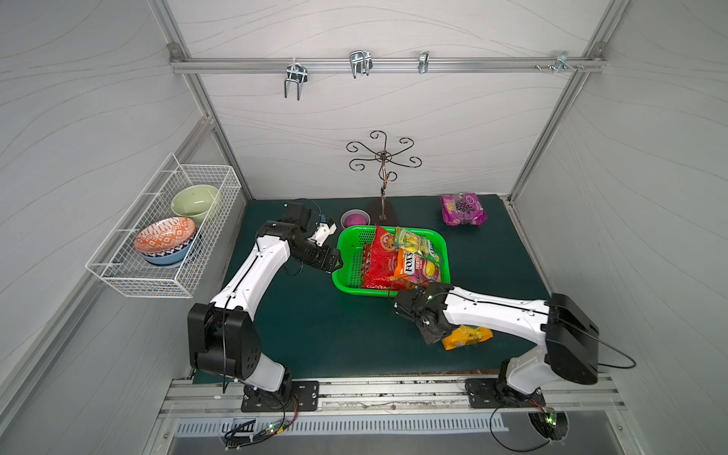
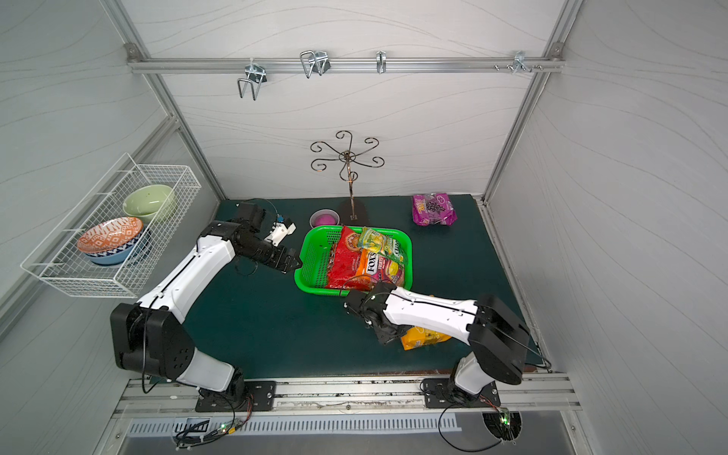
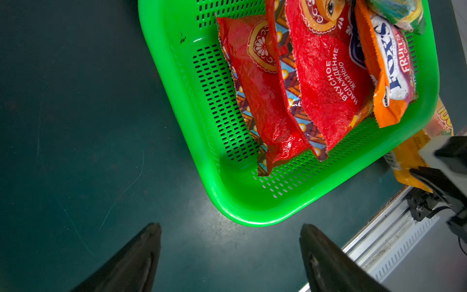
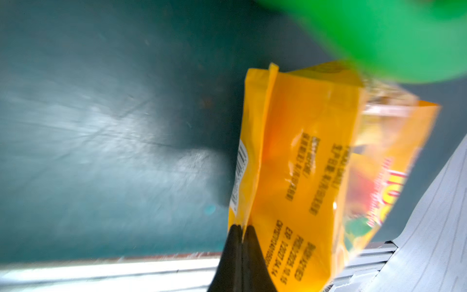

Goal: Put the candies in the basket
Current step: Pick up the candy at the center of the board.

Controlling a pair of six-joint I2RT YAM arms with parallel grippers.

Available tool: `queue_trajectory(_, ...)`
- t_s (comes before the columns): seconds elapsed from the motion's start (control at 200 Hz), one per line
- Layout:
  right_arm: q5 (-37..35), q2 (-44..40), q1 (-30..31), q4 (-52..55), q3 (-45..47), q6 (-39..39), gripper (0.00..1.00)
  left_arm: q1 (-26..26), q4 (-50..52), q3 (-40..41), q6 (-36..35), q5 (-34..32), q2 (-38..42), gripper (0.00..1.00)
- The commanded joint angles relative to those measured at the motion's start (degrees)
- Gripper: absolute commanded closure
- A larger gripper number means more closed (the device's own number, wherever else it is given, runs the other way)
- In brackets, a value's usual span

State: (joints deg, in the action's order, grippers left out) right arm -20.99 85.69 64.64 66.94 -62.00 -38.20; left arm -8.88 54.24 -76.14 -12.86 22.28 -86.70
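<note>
**Yellow bag gripped near the basket, purple bag far off**

The right gripper is clamped on the back seam of the yellow bag, its two fingers pressed together on the fold. In a top view that bag shows under the right forearm, over the near right part of the mat, outside the basket and just near of its near right corner. Whether the bag clears the mat I cannot tell.

The left gripper stands wide apart with nothing between its jaws, well above the mat at the basket's left rim.

Four bags lie in the basket, filling its right side. A red bag sits leftmost, with a second red bag overlapping it. The orange bag lies on the red ones towards the right, and the green bag lies across the far right.

The purple bag lies on the mat at the far right, well apart from the basket.

A bowl with a pink ball sits just beyond the basket's far left corner.
</note>
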Motion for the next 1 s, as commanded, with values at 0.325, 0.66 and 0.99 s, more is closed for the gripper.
queue_trajectory(0.325, 5.8, -13.0, -4.0, 18.1, -21.7, 7.7, 1.00, 0.4, 4.9, -6.9, -1.7, 1.4, -0.7, 0.10)
queue_trajectory(0.66, 23.0, -5.0, -4.1, 7.0, -39.8, 10.2, 1.00, 1.2, 7.4, -8.5, -2.6, -0.5, 0.1, 0.09)
queue_trajectory(0.99, 28.0, 6.9, -5.5, -9.5, -51.9, 8.7, 1.00, 5.3, 10.3, -10.1, -1.7, -0.6, 0.3, 0.09)
